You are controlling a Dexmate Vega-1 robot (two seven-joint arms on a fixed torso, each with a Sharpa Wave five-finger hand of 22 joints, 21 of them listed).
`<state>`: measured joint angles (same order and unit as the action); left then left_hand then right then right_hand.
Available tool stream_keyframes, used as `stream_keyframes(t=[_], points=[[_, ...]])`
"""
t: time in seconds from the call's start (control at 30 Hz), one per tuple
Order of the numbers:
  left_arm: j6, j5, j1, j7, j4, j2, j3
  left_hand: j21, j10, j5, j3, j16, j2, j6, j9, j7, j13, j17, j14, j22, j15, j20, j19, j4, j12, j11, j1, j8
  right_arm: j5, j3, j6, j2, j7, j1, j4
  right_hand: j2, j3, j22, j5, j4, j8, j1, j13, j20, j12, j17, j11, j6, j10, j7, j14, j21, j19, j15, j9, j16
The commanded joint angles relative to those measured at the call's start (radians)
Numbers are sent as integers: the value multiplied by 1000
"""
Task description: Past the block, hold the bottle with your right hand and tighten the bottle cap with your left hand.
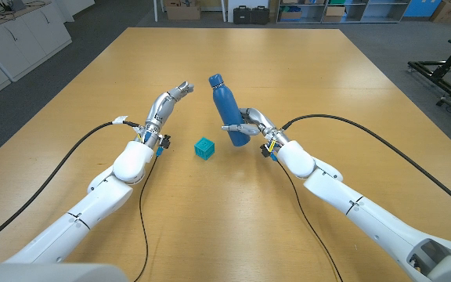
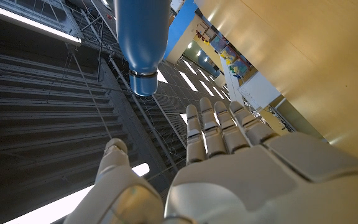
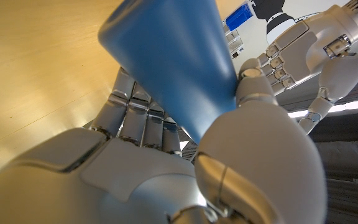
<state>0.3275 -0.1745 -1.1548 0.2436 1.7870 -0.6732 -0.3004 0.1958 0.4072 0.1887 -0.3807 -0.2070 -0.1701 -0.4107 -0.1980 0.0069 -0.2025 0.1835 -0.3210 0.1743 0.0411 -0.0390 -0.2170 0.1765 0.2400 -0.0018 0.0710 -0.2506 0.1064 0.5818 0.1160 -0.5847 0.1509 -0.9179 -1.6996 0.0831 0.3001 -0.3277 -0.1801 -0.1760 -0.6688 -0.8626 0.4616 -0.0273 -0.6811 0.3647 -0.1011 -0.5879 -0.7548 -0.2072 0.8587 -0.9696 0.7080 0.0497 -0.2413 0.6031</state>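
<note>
Right hand (image 1: 250, 125) grips tilted blue bottle (image 1: 227, 110) beyond block (image 1: 203, 148); left hand (image 1: 173, 97), fingers loosely spread and empty, must reach cap (image 1: 215, 80) next.

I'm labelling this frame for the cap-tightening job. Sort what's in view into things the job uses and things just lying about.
Job:
- blue bottle, tilted, gripped low by the right robot hand
- its cap
- left robot hand, open, short of the cap
- teal block, the marker on the wooden table

Lying about:
- boxes and cases on the floor behind
</note>
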Motion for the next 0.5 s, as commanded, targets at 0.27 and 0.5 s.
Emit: stream_keyframes(t=[0.27, 0.5], points=[[-13, 52, 49, -2, -16, 0, -30, -3, 0, 8, 3, 3, -8, 4, -4, -6, -4, 6, 2, 3, 56, -5, 8, 3, -2, 0, 20, 5, -4, 11, 3, -32, -42, 4, -58, -225, 167, -5, 1, 15, -6, -223, 10, -157, -9, 6, 260, -263, -278, 236, 170, -19, 37, -262, 0, -1], [-17, 55, 62, 2, -17, 10, -38, -1, 6, 10, 4, 2, -9, -6, -4, -7, -4, 6, -1, 3, 57, -4, 4, 4, -1, -2, 27, 1, 9, 23, -6, -36, -55, 8, -60, -224, 168, -5, 1, 15, -6, -223, 14, -156, -9, 8, 261, -264, -279, 234, 173, -26, 35, -262, 2, -2]])
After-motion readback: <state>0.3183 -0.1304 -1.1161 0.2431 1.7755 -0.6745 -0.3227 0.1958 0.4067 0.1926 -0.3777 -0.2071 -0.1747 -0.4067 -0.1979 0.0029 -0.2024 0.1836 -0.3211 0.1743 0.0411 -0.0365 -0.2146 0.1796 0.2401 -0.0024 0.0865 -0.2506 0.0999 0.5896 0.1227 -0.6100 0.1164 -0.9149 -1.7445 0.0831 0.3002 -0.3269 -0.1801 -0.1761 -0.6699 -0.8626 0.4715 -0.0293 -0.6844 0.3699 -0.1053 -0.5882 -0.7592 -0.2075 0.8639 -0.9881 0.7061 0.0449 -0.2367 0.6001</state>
